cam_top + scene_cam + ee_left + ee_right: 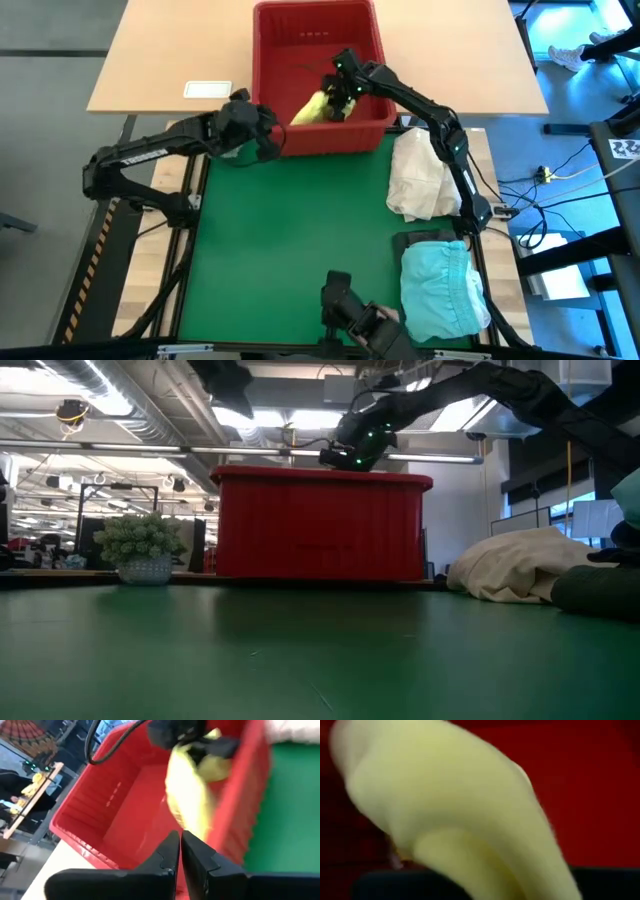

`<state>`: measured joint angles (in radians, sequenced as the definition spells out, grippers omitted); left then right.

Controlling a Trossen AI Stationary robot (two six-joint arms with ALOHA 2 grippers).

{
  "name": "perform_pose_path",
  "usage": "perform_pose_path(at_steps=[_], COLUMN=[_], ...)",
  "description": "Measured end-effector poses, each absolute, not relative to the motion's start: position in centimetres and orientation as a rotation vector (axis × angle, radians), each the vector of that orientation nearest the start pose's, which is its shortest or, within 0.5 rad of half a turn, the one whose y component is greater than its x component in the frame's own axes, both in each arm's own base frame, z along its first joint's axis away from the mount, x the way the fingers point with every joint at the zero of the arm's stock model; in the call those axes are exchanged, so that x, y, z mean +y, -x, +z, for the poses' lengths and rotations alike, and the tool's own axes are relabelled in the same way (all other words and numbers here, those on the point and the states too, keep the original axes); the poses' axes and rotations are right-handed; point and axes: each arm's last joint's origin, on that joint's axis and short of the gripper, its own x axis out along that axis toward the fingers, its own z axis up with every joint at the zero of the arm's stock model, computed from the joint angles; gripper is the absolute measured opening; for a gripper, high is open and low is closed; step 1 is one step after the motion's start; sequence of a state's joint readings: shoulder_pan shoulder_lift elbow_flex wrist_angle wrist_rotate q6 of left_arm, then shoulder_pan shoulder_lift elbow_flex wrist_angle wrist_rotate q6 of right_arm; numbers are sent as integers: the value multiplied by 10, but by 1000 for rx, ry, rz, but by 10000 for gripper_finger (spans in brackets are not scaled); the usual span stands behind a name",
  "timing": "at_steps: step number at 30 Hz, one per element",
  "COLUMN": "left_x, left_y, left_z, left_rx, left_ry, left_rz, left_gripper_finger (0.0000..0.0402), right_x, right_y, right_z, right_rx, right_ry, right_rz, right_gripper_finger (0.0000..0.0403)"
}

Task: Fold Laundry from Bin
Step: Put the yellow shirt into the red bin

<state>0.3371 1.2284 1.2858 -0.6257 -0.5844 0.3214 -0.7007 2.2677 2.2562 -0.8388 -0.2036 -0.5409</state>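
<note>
In the high view, nearest my camera, I see the light turquoise-blue garment (444, 288) lying on the green mat (290, 235) of the table (170, 50), well apart from the red bin (318, 75), with a dark garment (420, 241) peeking out from under its bin-facing edge. Between that pile and the bin sits the cream-white bundle (422, 175). My right claw (342, 98) is over the bin, clamped on the bright yellow garment (312, 108), which hangs inside the bin against its mat-side wall. My left claw (268, 138) sits just outside the bin's mat-side corner, with nothing in it.

In the low view the green mat fills the foreground; the bin stands beyond it, the cream-white bundle to one side of it and a small spiky plant in a bowl (142, 548) to the other. The right arm reaches over the bin's rim; I cannot see its claw tips here.

From the left wrist, my claw's two dark fingers (167, 855) are pressed together, holding nothing, pointing at the bin's rim; the yellow garment hangs inside from the other claw.

From the right wrist, yellow cloth fills nearly everything against the bin's red wall.
</note>
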Motion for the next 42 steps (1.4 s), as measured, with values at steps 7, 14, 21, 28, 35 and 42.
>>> perform_pose_path(at_steps=[7,14,21,28,35,42], left_x=[130,132,126,107,91,89], left_y=[-230,-230,-223,-224,-213,-207], left_z=[363,357,349,351,365,370], left_rx=[818,851,943,957,892,872], left_ry=[-337,-292,-234,-250,-300,-304], left_rz=[840,777,760,719,754,762], left_gripper_finger=[16,16,16,16,16,16], right_x=[-268,-199,-146,-124,-116,-145], right_y=[-407,-435,-453,-457,-457,-429], right_z=[283,277,279,287,295,336], right_rx=[953,1041,1034,1026,998,873], right_ry=[77,73,73,50,36,42], right_rz=[-73,101,213,209,201,90], right_gripper_finger=[41,41,41,41,41,41])
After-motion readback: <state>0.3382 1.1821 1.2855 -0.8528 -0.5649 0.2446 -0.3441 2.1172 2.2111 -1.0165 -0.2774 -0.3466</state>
